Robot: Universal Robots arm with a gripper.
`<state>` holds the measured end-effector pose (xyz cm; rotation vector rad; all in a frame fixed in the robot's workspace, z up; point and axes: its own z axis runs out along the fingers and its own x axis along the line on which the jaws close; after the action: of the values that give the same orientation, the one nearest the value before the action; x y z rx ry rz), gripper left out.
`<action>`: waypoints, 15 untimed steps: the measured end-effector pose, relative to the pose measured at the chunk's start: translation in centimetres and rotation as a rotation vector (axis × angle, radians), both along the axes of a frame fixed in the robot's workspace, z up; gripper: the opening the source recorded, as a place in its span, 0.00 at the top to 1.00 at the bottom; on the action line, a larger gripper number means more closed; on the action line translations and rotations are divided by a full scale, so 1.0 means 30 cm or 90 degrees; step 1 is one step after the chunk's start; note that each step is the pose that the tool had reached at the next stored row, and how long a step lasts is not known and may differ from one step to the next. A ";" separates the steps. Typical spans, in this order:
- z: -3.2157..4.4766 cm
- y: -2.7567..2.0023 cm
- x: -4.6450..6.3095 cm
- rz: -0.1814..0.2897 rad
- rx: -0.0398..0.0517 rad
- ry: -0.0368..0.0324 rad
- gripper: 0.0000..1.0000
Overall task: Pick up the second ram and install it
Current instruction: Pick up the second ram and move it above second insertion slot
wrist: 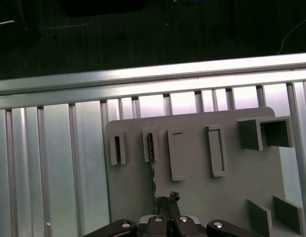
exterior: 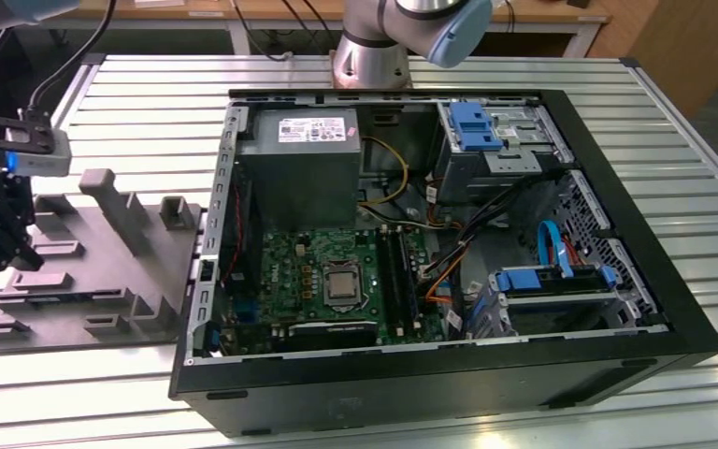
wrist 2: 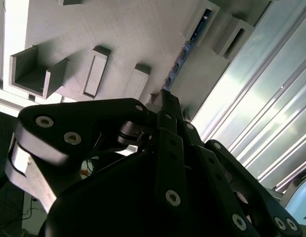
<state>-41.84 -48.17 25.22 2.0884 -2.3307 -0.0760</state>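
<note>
**Pincer clenched above the fixture, ram below it**

The pincer (wrist 2: 163, 95) hangs over the grey fixture plate (exterior: 109, 323) at the exterior view's left, its fingertips drawn together with nothing visibly between them. The second ram (wrist 2: 184, 50) stands on edge in a slot of that plate. It lies below the pincer, with its long axis running away from the fingertips, almost in line with them in both wrist views. The one arm is well apart from the open computer case (exterior: 459, 379) on the slatted desk (exterior: 459, 75). By count: one pincer, one ram in the plate, one plate, one case.
</note>
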 end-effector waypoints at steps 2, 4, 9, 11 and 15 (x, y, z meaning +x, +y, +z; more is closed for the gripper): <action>-0.005 -0.001 0.000 0.002 -0.0001 0.0001 0.90; -0.009 -0.002 0.000 0.003 -0.0001 0.0002 0.90; -0.017 -0.005 0.000 0.007 -0.0001 0.0001 0.90; -0.020 -0.006 0.000 0.009 -0.0001 0.0001 0.90; -0.027 -0.011 0.000 0.013 -0.0001 0.0001 0.90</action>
<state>-41.85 -48.51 24.41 2.1110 -2.3092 -0.0757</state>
